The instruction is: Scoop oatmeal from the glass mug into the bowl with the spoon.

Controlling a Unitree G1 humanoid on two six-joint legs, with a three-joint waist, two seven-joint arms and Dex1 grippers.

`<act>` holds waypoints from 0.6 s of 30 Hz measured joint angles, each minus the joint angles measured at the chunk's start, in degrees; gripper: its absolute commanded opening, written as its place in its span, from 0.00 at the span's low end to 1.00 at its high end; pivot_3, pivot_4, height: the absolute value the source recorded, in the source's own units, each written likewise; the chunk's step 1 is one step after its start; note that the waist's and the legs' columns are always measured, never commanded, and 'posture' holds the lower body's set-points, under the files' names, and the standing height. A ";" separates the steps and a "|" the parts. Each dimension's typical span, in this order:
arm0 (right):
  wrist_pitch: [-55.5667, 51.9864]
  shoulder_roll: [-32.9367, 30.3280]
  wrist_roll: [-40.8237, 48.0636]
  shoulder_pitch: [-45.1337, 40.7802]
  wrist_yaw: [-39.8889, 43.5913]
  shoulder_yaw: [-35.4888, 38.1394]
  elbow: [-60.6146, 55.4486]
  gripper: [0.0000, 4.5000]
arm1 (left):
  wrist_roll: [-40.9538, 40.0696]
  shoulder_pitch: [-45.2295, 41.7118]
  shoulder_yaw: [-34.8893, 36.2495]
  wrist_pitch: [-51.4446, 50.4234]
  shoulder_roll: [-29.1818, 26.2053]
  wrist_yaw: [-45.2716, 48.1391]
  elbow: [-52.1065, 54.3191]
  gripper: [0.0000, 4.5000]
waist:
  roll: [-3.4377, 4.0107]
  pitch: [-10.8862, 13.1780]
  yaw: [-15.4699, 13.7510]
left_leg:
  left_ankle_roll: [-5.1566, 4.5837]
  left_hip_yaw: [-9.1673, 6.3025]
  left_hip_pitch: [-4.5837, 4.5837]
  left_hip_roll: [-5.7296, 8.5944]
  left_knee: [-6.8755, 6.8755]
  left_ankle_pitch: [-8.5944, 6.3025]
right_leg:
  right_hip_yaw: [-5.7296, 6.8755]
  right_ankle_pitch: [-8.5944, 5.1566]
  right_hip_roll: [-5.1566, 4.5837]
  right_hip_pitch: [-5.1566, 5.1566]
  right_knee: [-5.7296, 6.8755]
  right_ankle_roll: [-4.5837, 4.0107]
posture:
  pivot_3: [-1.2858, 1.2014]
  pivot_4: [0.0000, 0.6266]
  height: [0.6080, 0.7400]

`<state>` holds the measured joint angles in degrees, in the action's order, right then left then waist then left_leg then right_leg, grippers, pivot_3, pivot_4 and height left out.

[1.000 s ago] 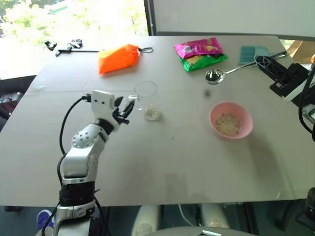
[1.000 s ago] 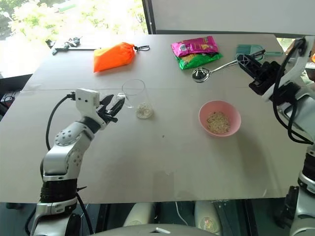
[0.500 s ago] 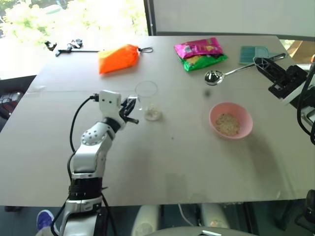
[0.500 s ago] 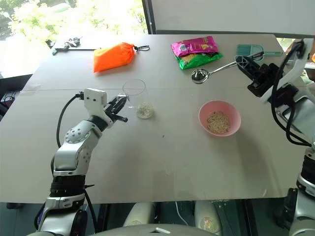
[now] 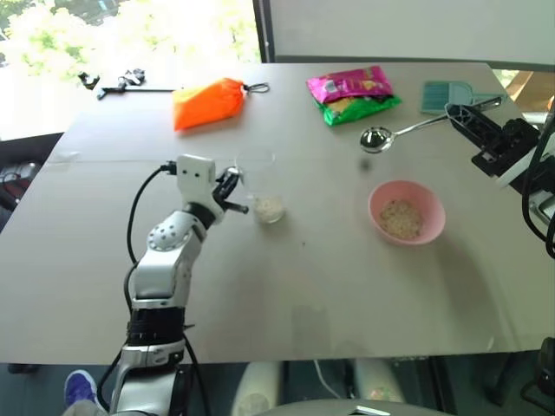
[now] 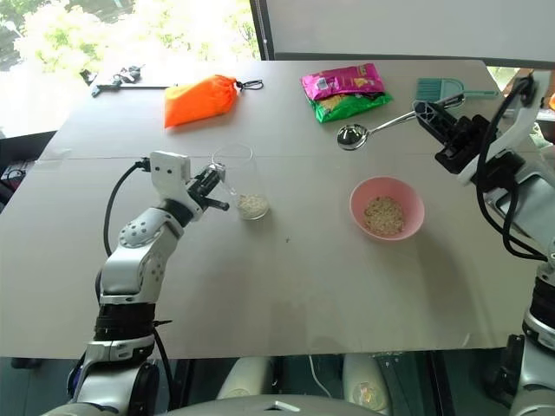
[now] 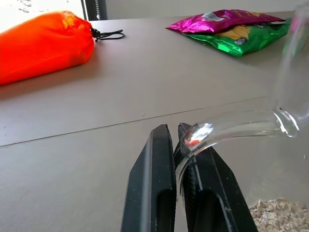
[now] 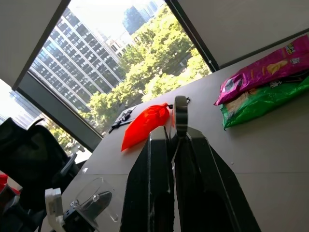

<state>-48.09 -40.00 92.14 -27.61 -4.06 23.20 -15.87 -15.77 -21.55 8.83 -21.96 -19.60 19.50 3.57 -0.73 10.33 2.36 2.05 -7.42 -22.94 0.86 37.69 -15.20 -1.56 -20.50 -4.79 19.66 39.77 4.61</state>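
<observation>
Judging from the head views, the task is partly done: the bowl already holds some oatmeal, and more oatmeal lies at the bottom of the mug, so further scoops are probably left; the mug stands left of centre on the bench, well apart from the bowl to its right; the left gripper is pinched on the mug's handle, and the mug seems to lean slightly; the right gripper holds the spoon by the middle of its handle, above the bench beyond the bowl, its scoop looking empty; an orange bag and a snack packet lie at the far side.

Left wrist view: the gripper's fingers are pressed nearly together with the clear handle clamped between them; flakes show by the mug's foot.

Right wrist view: the fingers are closed tight on the spoon's handle, seen end-on; the mug and the left gripper show below.
</observation>
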 measured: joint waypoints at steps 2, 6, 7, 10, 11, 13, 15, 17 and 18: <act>-0.34 -0.16 -0.71 -0.35 0.31 -1.35 -1.11 0.00 | 0.30 -1.84 -0.30 -0.06 0.02 -0.09 0.00 0.01 | 0.00 0.00 0.01 | 0.00 0.00 0.00 0.00 0.00 0.00 | 0.01 0.00 0.00 0.01 0.01 0.00 | 0.52 0.24 1.00; -0.60 1.19 -1.06 -4.89 0.74 -6.21 -2.82 0.00 | 4.59 -8.46 -3.98 5.31 -0.28 0.56 -2.37 0.01 | 0.00 0.00 0.05 | 0.01 0.00 0.00 0.01 0.01 0.00 | 0.00 0.00 0.01 0.01 0.01 0.00 | 0.52 0.24 1.00; -0.60 1.56 -1.05 -6.51 0.73 -7.25 -3.09 0.00 | 5.93 -10.18 -5.28 7.72 -0.24 0.90 -3.96 0.01 | 0.00 0.00 0.03 | 0.00 0.00 0.00 0.02 0.01 0.00 | 0.01 0.00 0.01 0.01 0.00 0.00 | 0.52 0.24 1.00; -0.59 2.25 -1.01 -10.86 0.65 -9.23 -3.25 0.00 | 10.07 -13.95 -8.87 15.33 -0.32 2.20 -10.17 0.01 | 0.00 0.00 0.04 | 0.01 0.00 -0.04 0.06 -0.01 0.00 | 0.02 0.00 -0.02 0.04 -0.04 0.00 | 0.52 0.24 1.00; -0.60 2.26 -1.04 -12.36 0.67 -9.61 -3.07 0.00 | 11.20 -14.83 -9.69 17.33 -0.26 2.63 -12.41 0.01 | 0.00 0.00 0.06 | 0.01 -0.01 -0.09 0.06 -0.01 0.00 | 0.03 0.00 -0.02 0.08 -0.04 0.00 | 0.52 0.24 1.00; -0.69 2.12 -1.18 -15.77 0.93 -10.20 -2.80 0.00 | 12.95 -16.63 -11.18 22.14 0.00 3.02 -17.36 0.01 | 0.00 0.00 0.09 | 0.01 -0.04 -0.16 0.06 -0.01 0.00 | 0.05 0.00 -0.02 0.16 -0.04 0.00 | 0.52 0.24 1.00; -0.98 1.93 -1.44 -18.19 1.29 -10.61 -2.48 0.00 | 14.53 -18.05 -11.84 26.12 0.05 3.40 -21.28 0.01 | 0.00 0.00 0.11 | 0.01 -0.09 -0.24 0.05 -0.01 0.00 | 0.11 0.00 -0.02 0.20 -0.04 0.00 | 0.52 0.24 1.00; -1.69 1.22 -3.03 -19.22 2.05 -11.54 -2.07 0.00 | 15.45 -19.63 -11.85 29.29 0.22 3.43 -24.26 0.01 | 0.00 0.00 0.10 | 0.01 -0.16 -0.40 0.06 0.06 0.01 | 0.20 0.00 -0.02 0.29 -0.02 0.00 | 0.52 0.24 1.00; -2.17 0.53 -5.07 -19.30 2.96 -12.51 -2.11 0.00 | 15.59 -20.54 -11.69 30.71 0.56 3.39 -25.50 0.01 | 0.00 0.00 0.09 | 0.01 -0.21 -0.55 0.08 0.14 0.00 | 0.25 0.00 -0.04 0.39 -0.01 0.00 | 0.52 0.24 1.00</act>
<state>-50.26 -39.47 87.06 -46.91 -1.10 10.69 -17.98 -0.18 -42.09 -2.86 8.76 -19.04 22.90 -21.92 -0.73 10.33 2.45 2.05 -7.63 -23.49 0.94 37.83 -15.19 -1.31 -20.50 -4.83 20.05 39.76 4.61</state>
